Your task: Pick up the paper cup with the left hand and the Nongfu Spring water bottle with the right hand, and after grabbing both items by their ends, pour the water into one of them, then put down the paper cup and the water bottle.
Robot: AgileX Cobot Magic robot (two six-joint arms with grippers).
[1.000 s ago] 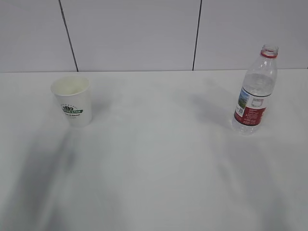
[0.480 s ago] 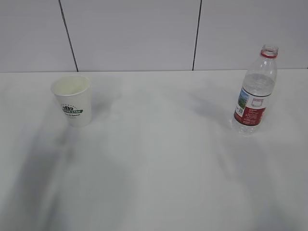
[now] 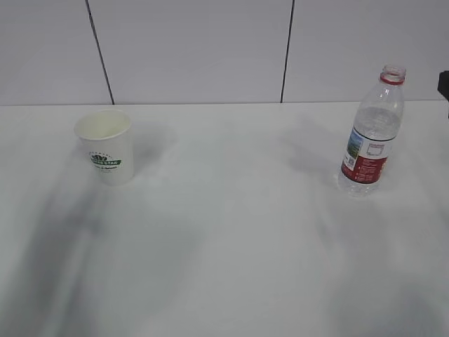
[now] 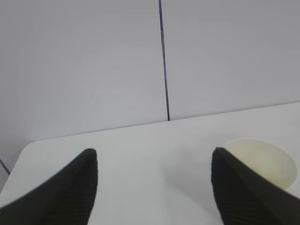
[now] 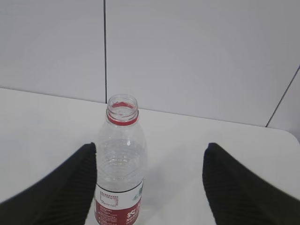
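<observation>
The paper cup (image 3: 105,146), white with a dark green logo, stands upright at the left of the white table (image 3: 224,239). In the left wrist view its rim (image 4: 262,157) shows behind the right finger (image 4: 243,192). My left gripper (image 4: 154,151) is open and empty, with the cup off to its right. The Nongfu Spring water bottle (image 3: 371,133) stands uncapped at the right. My right gripper (image 5: 151,145) is open, and the bottle (image 5: 121,164) stands just ahead between its fingers, close to the left finger (image 5: 70,187). The water level is not clear.
A white panelled wall (image 3: 196,49) with dark vertical seams rises right behind the table's far edge. A dark corner of the right arm (image 3: 444,84) pokes in at the right edge of the exterior view. The table's rounded back corner (image 4: 28,147) shows at left.
A dark piece of the right arm has come into the exterior view at the right edge, and the shadows on the table have shifted. Cup and bottle have not moved.
</observation>
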